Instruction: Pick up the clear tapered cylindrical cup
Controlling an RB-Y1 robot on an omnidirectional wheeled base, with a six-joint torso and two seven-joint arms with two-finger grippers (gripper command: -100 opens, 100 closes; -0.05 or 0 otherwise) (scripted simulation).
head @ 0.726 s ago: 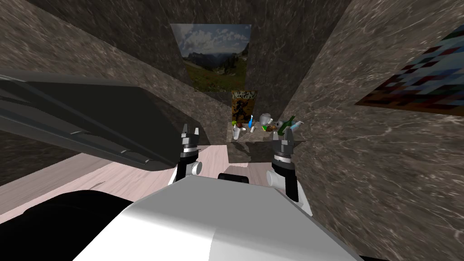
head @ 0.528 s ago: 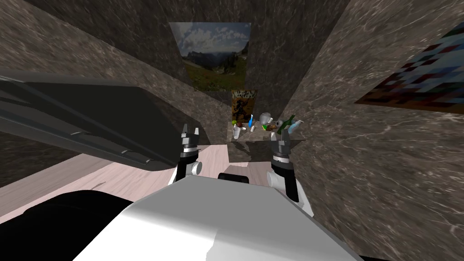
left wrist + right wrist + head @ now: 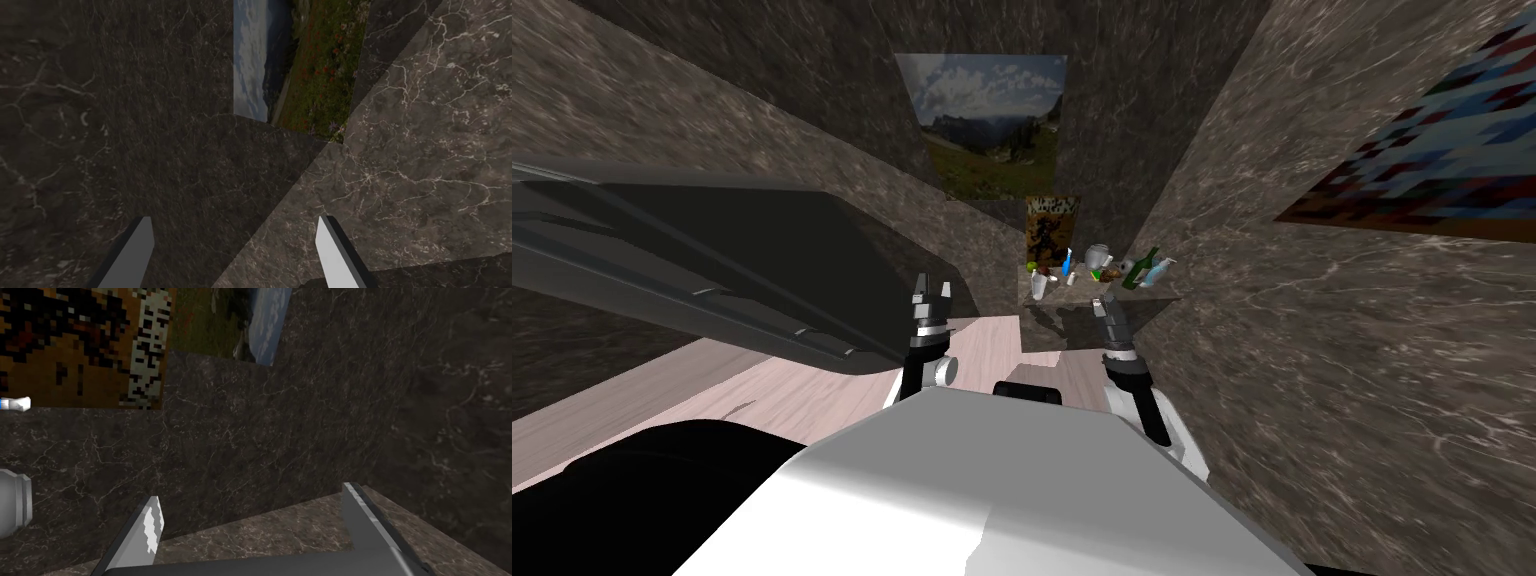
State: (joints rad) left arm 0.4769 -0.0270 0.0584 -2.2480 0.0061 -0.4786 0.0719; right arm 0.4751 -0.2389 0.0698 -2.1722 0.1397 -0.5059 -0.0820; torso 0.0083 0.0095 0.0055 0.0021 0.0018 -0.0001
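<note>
- Head view: a marble desk [image 3: 1072, 308] is standing at the far end of a narrow corner with dark marble walls. The clear tapered cup [image 3: 1038, 287] is standing upright on its near left part. A slim blue thing [image 3: 1067, 265] is standing just right of the cup, and a grey jar [image 3: 1097, 258] is sitting farther back. A green bottle [image 3: 1142, 268] and a pale blue bottle [image 3: 1163, 268] are leaning at the desk's right end. The left jaws are hanging over the pale wood floor [image 3: 812, 385], well apart from the desk. The right jaws are hovering by the desk's near edge, to the right of the cup and clear of it.
- Left wrist view: the left jaws are gaping wide, with both fingers [image 3: 137, 252] standing far apart.
- Right wrist view: the right jaws are also standing wide, their fingers [image 3: 150, 530] showing against the marble walls. The grey jar [image 3: 12, 508] is sitting off to the side of them, below an orange and black picture [image 3: 85, 343] on the wall.
</note>
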